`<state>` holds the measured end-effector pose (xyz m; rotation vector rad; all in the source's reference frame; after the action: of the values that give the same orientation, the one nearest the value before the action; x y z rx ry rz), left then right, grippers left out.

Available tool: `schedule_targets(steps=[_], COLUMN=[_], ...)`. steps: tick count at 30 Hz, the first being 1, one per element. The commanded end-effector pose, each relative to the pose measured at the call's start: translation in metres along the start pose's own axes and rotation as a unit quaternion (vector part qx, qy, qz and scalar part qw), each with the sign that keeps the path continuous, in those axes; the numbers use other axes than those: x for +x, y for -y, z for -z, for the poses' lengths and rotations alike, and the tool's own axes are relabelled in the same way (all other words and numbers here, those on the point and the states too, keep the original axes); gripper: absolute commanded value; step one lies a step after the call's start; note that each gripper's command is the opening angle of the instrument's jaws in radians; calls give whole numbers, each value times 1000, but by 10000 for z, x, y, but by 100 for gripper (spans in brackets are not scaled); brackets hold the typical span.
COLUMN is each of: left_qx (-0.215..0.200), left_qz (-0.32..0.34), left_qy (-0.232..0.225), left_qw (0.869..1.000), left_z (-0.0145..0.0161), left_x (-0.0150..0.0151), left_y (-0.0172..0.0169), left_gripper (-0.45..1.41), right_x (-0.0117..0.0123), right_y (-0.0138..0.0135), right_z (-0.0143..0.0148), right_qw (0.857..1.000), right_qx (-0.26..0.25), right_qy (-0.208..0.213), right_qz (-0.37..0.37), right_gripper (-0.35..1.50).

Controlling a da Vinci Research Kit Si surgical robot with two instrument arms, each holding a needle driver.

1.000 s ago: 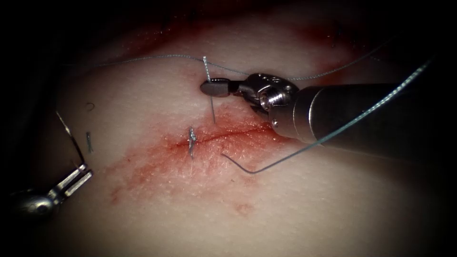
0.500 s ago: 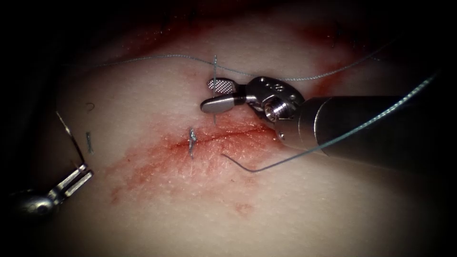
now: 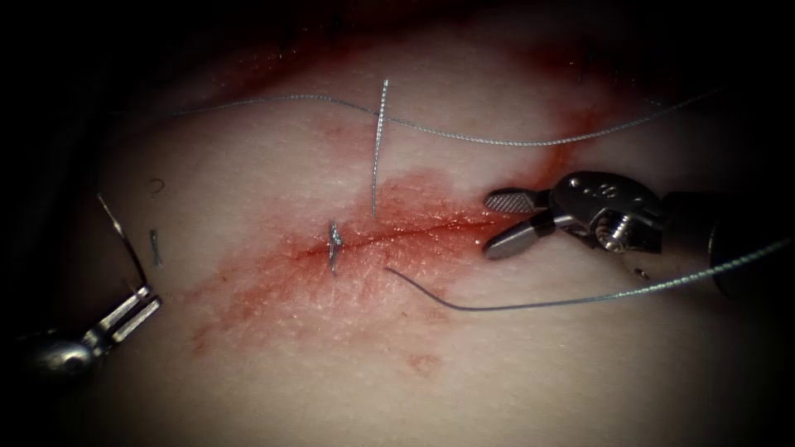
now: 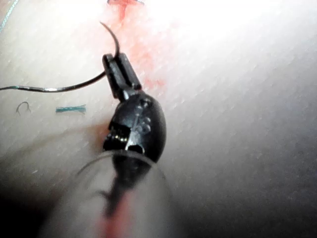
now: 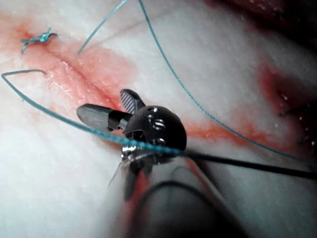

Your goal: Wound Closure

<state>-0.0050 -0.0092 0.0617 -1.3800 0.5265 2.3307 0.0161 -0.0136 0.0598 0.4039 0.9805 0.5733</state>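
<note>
I am looking at my right tool (image 3: 490,223) first. Its 2 jaws are standing wide open and they are holding nothing. It is hovering at the right end of the cut (image 3: 397,234), just above the red fluid (image 3: 273,281) on the tissue (image 3: 530,372). In the right wrist view the same tool (image 5: 101,103) is gaping open next to the cut, and a strand of thread is crossing over its shaft.

Just left of this tool, 1 piece of thread (image 3: 378,149) is sticking up out of the tissue on the far side of the cut. A long strand (image 3: 464,139) is lying across the tissue farther back, running from left to right. Another strand (image 3: 530,305) is coming out of the tissue on the near side of the cut and trailing off to the right, over my right tool's shaft. 1 tied stitch (image 3: 333,245) is sitting on the cut near its left end.

My left tool (image 3: 151,300) is waiting far off to the left, well apart from the cut. Its jaws are squeezing shut on the needle (image 3: 124,236). In the left wrist view the tool (image 4: 116,59) is gripping the needle (image 4: 115,39) part way along its curve, with 1 end curling out past the jaws. The needle is not poking into the tissue. 2 small cut ends of thread (image 3: 155,246) are lying on the tissue near it.
</note>
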Motion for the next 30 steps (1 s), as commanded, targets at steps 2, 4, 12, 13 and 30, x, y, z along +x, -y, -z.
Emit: schedule_targets(steps=[2, 4, 12, 13, 30], left_qx=[-1, -1, -1, -1, -5], left_qz=[1, 1, 1, 1, 0], left_qy=[0, 0, 0, 0, -4], left_qw=[1000, 1000, 1000, 1000, 1000], left_z=[-6, -6, -6, -6, -8], left_x=[-5, -4, -4, -4, -5], left_y=[-7, -7, -7, -7, -8], left_gripper=[-45, -45, -45, -45, -45], right_x=[-9, -9, -7, -7, 111], right_y=[15, 30, 137, 137, 233], right_z=[4, 7, 0, 0, -54], right_qw=[997, 993, 956, 956, 979], right_qx=[7, 36, 215, 215, 138], right_qy=[14, 39, 95, 95, -127], right_qz=[69, 101, 173, 173, 81], right_gripper=[113, 111, 39, 39, -11])
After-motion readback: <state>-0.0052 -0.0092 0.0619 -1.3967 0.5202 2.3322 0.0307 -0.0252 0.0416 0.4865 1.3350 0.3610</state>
